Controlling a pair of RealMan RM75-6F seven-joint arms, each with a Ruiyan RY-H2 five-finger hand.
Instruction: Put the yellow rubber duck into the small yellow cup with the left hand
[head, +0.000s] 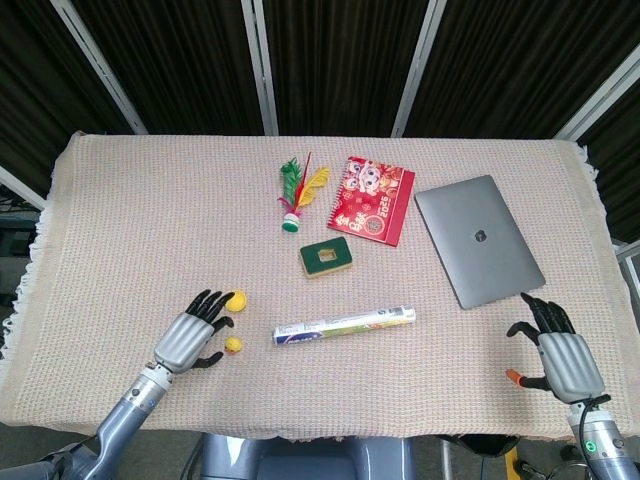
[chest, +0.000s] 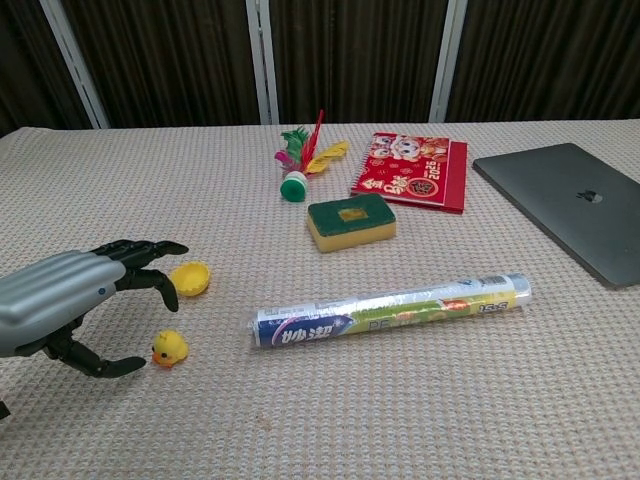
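Observation:
The yellow rubber duck (chest: 169, 349) (head: 233, 345) sits upright on the cloth, just in front of the small yellow cup (chest: 190, 278) (head: 237, 300). My left hand (chest: 75, 304) (head: 192, 337) hovers open just left of the duck, fingers spread short of it, the thumb low beside it. Its upper fingertips reach next to the cup and partly hide its left edge in the head view. Nothing is in that hand. My right hand (head: 560, 357) hovers open at the table's front right corner, far from both objects.
A foil-wrapped roll (chest: 390, 308) lies right of the duck. Behind are a green-and-yellow sponge (chest: 351, 221), a feather shuttlecock (chest: 300, 165), a red notebook (chest: 412, 171) and a grey laptop (chest: 575, 205). The table's front edge (head: 300, 432) is close in front of the left hand.

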